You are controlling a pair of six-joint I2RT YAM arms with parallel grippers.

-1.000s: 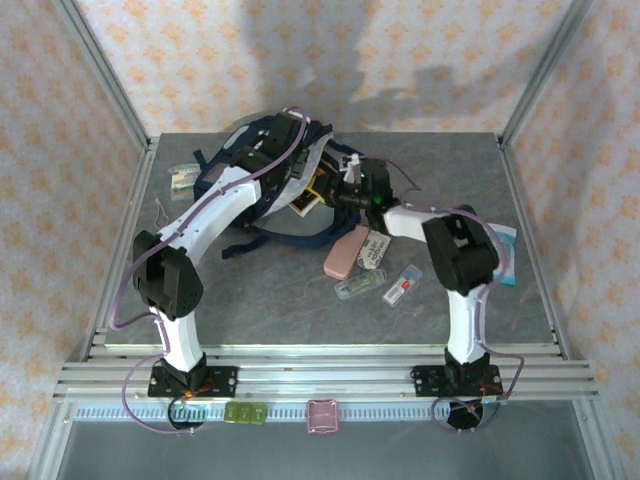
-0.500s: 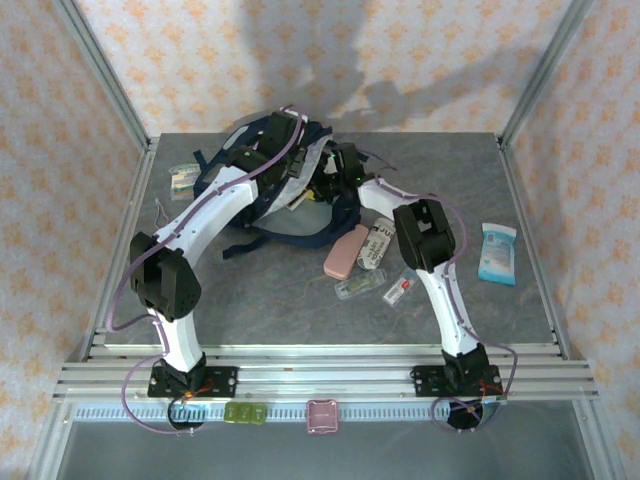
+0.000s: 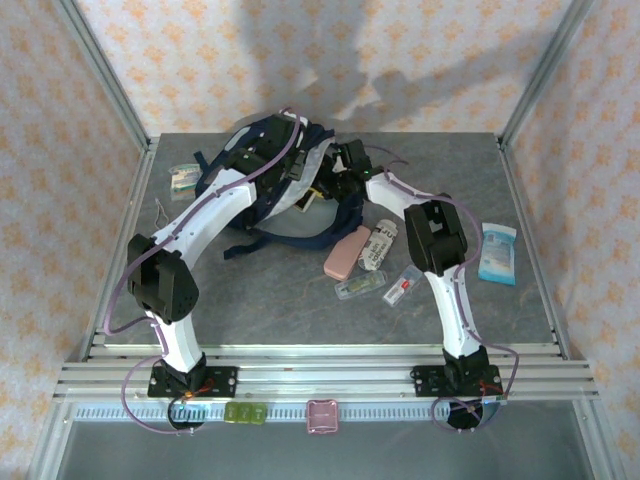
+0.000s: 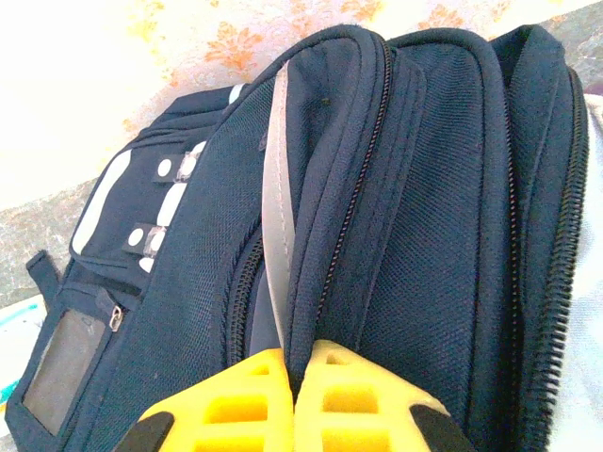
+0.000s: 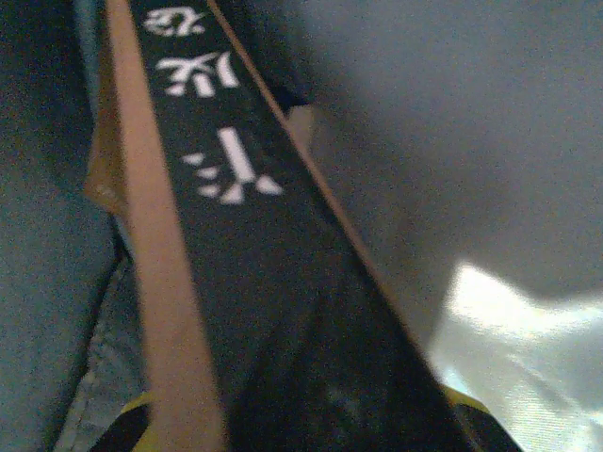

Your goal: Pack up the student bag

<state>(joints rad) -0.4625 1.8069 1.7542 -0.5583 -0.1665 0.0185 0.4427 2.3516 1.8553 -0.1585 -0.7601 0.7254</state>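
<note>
The student bag (image 3: 258, 135), navy with a grey stripe, lies at the back of the table with its mouth facing the arms. My left gripper (image 3: 295, 165) is at the mouth, shut on a fold of the bag's zipped edge. In the left wrist view its yellow fingers (image 4: 300, 358) pinch that navy fabric (image 4: 424, 188) beside the grey stripe. My right gripper (image 3: 335, 180) reaches into the opening. A flat black box with white characters and tan edges (image 5: 254, 254) runs forward from between its fingers (image 5: 301, 414) against the bag's grey lining (image 5: 452, 141).
Just right of the bag lie a pink case (image 3: 345, 252), a white labelled pack (image 3: 377, 243), a clear packet (image 3: 358, 287) and a small clear packet with red (image 3: 402, 285). A blue tissue pack (image 3: 497, 253) sits far right, a small packet (image 3: 183, 178) far left.
My right arm has swung left and farther back, carrying the black box from the bag's edge into its opening. The left gripper has kept its hold on the bag.
</note>
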